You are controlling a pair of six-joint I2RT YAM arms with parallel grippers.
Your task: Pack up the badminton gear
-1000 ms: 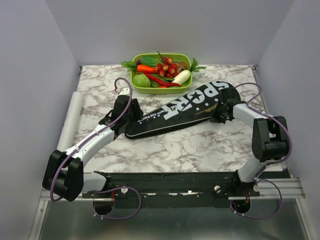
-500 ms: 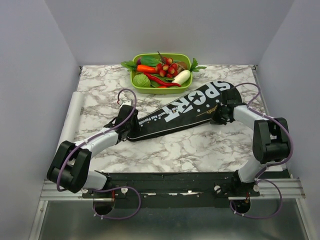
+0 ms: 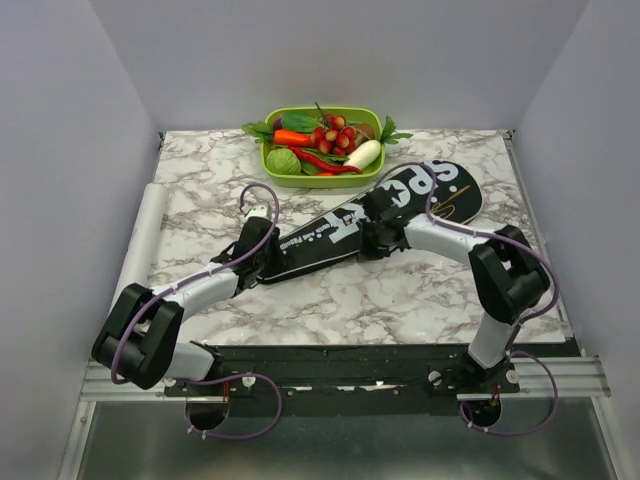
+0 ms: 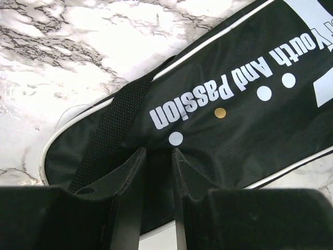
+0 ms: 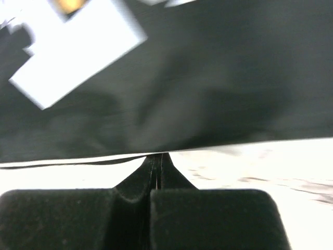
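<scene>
The long black bag (image 3: pixel 335 228) lettered "SPORT" lies diagonally across the marble table, wide end at the far right. My left gripper (image 3: pixel 264 256) sits on its narrow end; in the left wrist view the left gripper (image 4: pixel 158 151) has its fingers a narrow gap apart, tips pressed onto the bag (image 4: pixel 244 125) just below the "Youth And Passion" lettering. My right gripper (image 3: pixel 366 244) is at the bag's near edge, mid-length. In the right wrist view the right gripper (image 5: pixel 157 155) is shut, tips right at the white-piped edge of the bag (image 5: pixel 182 78). No rackets or shuttlecock are in view.
A green tray (image 3: pixel 300 181) of toy vegetables stands at the back centre, just beyond the bag. A white roll (image 3: pixel 140 240) lies along the table's left edge. A woven black strap (image 4: pixel 112 130) runs along the bag's narrow end beside my left fingers.
My right gripper slid left along the bag's near edge from the wide end to mid-length. The bag shifted and turned slightly. My left arm settled lower and its fingers narrowed.
</scene>
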